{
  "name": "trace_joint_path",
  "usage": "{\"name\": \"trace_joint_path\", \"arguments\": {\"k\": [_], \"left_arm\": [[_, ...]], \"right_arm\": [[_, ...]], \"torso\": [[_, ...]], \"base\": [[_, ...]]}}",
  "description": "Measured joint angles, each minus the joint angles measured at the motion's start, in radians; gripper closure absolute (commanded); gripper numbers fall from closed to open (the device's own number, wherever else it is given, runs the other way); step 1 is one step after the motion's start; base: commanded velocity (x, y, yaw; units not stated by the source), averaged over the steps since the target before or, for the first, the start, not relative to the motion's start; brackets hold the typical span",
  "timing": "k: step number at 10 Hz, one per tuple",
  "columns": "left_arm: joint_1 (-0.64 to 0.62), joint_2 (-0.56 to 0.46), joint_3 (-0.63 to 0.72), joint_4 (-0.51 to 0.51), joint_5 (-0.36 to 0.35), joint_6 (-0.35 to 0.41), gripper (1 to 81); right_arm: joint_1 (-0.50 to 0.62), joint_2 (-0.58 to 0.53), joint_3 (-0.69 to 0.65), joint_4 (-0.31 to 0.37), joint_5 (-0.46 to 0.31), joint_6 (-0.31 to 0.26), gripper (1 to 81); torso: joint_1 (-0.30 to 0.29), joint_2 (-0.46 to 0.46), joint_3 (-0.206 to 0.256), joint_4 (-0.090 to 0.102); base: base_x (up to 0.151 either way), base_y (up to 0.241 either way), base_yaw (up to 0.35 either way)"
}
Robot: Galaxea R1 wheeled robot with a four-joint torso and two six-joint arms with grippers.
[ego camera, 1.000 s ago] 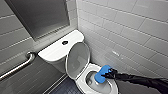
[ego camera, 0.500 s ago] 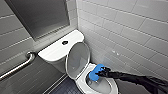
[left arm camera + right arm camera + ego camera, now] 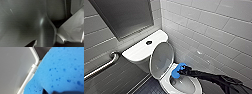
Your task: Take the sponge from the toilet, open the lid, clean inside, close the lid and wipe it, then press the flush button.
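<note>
Nearest, the right arm (image 3: 219,78) reaches in from the right of the toilet (image 3: 166,83), dark and stretched low across the bowl's opening. At its tip the right end effector (image 3: 182,71) is clamped on the sponge (image 3: 175,73), which sits over the back of the toilet's bowl, just inside the rim and close to the hinge. In the right wrist view the sponge (image 3: 62,69) looms large, bright blue and pitted, with a white edge of the toilet (image 3: 31,73) just beside it. Whether the left end effector (image 3: 49,44) is apart or together cannot be told; its view gives dim grey curved surfaces. Dark tiled floor (image 3: 146,88) lies at the toilet's left foot. Behind the sponge the lid (image 3: 161,58) stands raised, tilted back toward the tank (image 3: 137,52). On the tank's flat top sits the round flush button (image 3: 149,42). A metal grab bar (image 3: 104,65) runs along the wall left of the toilet. White tiled wall (image 3: 209,30) rises to the toilet's right, and a dark panel (image 3: 124,17) hangs above the tank.
</note>
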State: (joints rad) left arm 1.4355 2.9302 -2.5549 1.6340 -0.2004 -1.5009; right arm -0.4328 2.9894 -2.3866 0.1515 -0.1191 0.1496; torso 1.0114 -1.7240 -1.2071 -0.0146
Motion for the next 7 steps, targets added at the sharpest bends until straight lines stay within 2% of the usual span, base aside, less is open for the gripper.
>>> {"name": "trace_joint_path", "arguments": {"k": [3,7], "left_arm": [[0.003,-0.005,0.0,0.0,-0.001,0.0,1.0],[0.006,0.002,0.0,0.0,-0.001,0.0,1.0]], "right_arm": [[-0.027,-0.02,-0.003,0.0,0.046,0.048,81.1],[-0.066,-0.204,0.169,0.0,0.075,0.097,81.1]], "torso": [[0.0,0.0,0.0,0.0],[0.0,0.0,0.0,0.0]], "base": [[0.0,0.0,0.0],[0.0,0.0,0.0]]}}
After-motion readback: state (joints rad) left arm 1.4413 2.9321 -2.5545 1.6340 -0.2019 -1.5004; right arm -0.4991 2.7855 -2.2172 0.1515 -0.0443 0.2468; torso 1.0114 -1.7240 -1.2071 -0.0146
